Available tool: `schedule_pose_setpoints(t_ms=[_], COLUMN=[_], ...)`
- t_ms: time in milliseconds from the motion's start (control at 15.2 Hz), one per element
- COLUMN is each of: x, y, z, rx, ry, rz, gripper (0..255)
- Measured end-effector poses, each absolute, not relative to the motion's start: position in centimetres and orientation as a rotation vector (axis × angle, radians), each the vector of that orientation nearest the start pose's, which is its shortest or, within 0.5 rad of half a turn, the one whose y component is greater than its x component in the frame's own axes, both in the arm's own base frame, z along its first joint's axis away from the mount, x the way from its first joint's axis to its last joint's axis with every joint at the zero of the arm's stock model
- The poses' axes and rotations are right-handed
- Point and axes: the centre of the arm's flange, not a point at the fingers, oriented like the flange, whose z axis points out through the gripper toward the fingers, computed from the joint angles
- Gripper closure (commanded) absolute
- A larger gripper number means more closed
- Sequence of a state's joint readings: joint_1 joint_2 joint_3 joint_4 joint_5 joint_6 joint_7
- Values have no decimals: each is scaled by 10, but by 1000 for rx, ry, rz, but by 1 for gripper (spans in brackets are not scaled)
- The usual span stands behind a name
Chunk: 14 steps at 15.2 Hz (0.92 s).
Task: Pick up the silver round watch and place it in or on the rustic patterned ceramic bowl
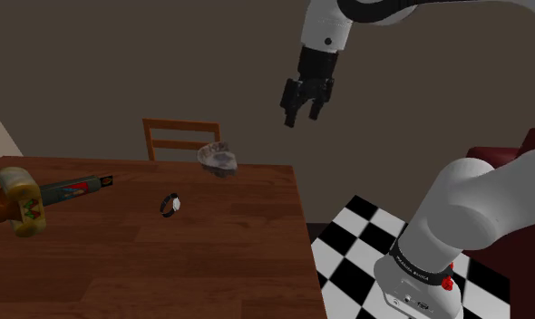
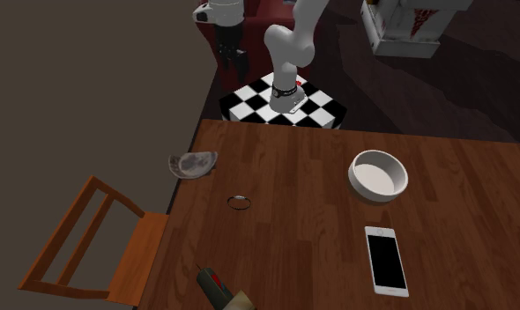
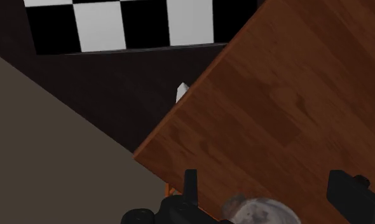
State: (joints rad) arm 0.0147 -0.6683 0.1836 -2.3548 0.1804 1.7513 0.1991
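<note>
Overhead, the end effector (image 1: 303,118) hangs open near a wooden table (image 1: 211,263) and checkered stand (image 1: 365,236).

The shoulder view looks from beside the arm (image 1: 474,217), down and across the table (image 1: 211,272) toward the chair (image 1: 179,136) and wall (image 1: 121,54). The second exterior view faces back from high over the table's opposite side, with the stand (image 2: 324,110) at its far end. The wrist view looks down from nearer onto the table's edge. All three share the bowl (image 1: 218,159).
</note>
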Motion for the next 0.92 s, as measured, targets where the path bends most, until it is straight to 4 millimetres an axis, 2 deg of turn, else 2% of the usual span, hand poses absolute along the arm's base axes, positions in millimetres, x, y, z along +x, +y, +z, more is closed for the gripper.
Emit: schedule_pose_setpoints(t_ms=[396, 594, 924], x=[390, 405, 447], y=[156, 183, 230], z=[524, 508, 473], rx=[-3068, -3070, -3069], ry=[174, 212, 273], rz=[-58, -54, -45], gripper=[0, 0, 0])
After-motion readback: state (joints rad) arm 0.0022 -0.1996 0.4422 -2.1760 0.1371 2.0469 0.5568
